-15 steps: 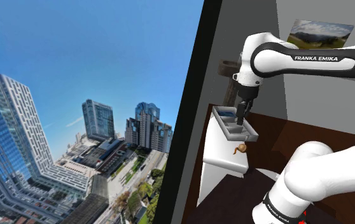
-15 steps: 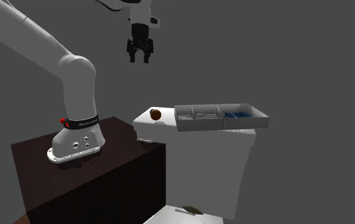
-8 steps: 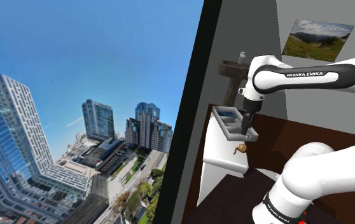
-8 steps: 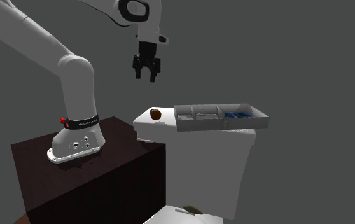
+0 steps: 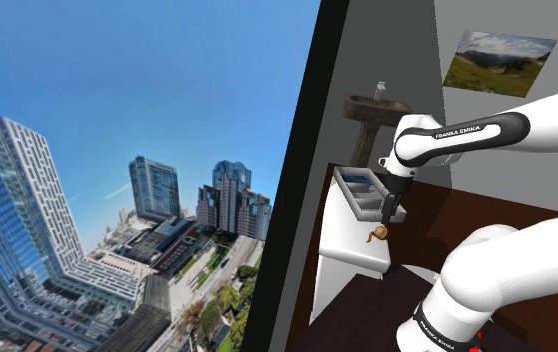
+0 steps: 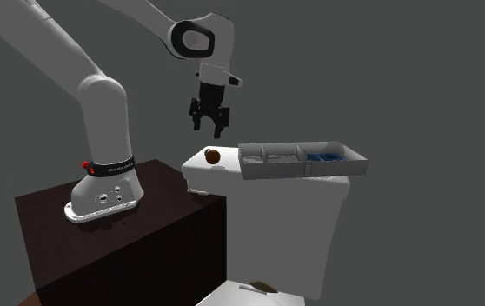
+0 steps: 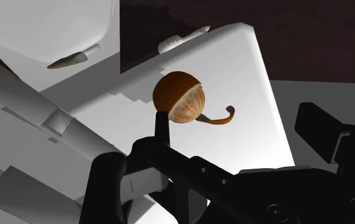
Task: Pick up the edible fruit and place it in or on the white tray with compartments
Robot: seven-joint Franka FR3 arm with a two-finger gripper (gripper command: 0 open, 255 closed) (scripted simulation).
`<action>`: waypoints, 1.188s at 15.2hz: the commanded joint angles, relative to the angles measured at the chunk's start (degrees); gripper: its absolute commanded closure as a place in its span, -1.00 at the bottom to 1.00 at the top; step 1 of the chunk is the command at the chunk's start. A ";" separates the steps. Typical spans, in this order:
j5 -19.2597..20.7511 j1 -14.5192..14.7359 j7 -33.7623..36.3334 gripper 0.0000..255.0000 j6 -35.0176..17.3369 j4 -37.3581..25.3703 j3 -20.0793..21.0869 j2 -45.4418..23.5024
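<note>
While the black two-finger claw (image 6: 210, 130) was held above the white toilet tank (image 6: 275, 209), its fingers were seen spread apart, with nothing clasped between them. The partly peeled orange fruit (image 6: 212, 156), round, brownish on its rind and trailing a curl of peel, was found resting on the tank's lid just below the claw, apart from both fingertips. Along the claw's own line of sight, the fruit (image 7: 180, 97) was shown ahead of the claw (image 7: 236, 124), nearer one finger than the other rather than centred in the gap. The shallow white-grey rectangular tray with compartments (image 6: 302, 168) was set on the same lid, just beside the fruit, on the side of the claw away from the dark brown box stand (image 6: 119, 252). Something blue was seen in the compartment farthest from the claw. From the shoulder camera, the claw (image 5: 388, 215) was seen just above the fruit (image 5: 376, 235), with the tray (image 5: 347, 185) close beside it.
</note>
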State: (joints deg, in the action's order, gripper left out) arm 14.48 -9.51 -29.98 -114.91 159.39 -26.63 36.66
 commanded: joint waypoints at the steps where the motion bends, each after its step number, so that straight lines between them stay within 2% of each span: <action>1: 0.51 -0.26 -0.49 -1.00 -2.23 1.28 -0.89 -0.95; 6: 1.28 -0.26 -0.59 -1.00 -7.78 4.31 -2.15 -3.55; 14: 1.28 -0.26 -0.59 -1.00 -7.77 4.30 -2.15 -3.54; 15: 1.28 -0.26 -0.59 1.00 -7.77 4.30 -2.15 -3.54; 18: 1.40 -0.43 -0.75 1.00 -7.56 4.24 -2.23 -3.39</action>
State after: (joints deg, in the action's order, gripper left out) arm 20.18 -10.01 -30.44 -122.88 163.06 -28.74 33.52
